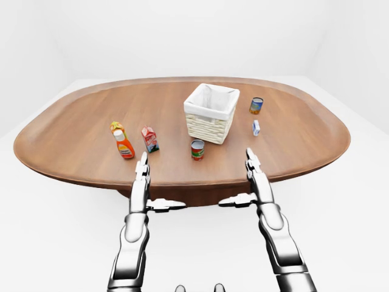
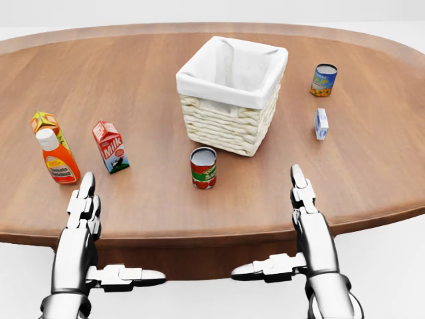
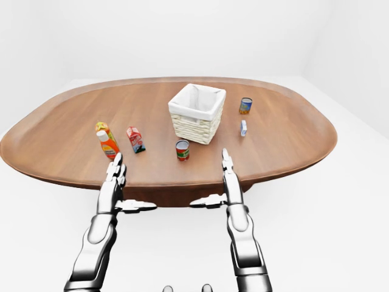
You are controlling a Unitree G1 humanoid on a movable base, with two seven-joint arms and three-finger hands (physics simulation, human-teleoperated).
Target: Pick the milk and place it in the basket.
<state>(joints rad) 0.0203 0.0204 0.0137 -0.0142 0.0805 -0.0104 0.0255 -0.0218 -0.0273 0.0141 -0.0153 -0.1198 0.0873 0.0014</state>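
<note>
- The bench (image 2: 153,199) is a brown wooden oval; everything below is placed as the head view shows it.
- At far left stands an orange bottle (image 2: 58,161) with a white cap, and a small orange carton (image 2: 45,122) is just behind it, touching or nearly so.
- The left hand (image 2: 83,229) hovers at the near edge of the bench, its fingers (image 2: 86,189) stretched flat and its thumb out to the side, holding nothing.
- The milk (image 2: 110,147), a red and white carton, stands upright just right of the bottle, above the left hand and well left of the basket.
- A red-labelled can (image 2: 203,167) stands upright just below the basket.
- The basket (image 2: 229,126), woven with a white cloth lining, sits near the middle.
- The right hand (image 2: 311,226) is likewise spread flat and empty, thumb pointing inward.
- A small blue and white carton (image 2: 321,123) stands right of the basket, with a blue and yellow can (image 2: 323,80) above it.
</note>
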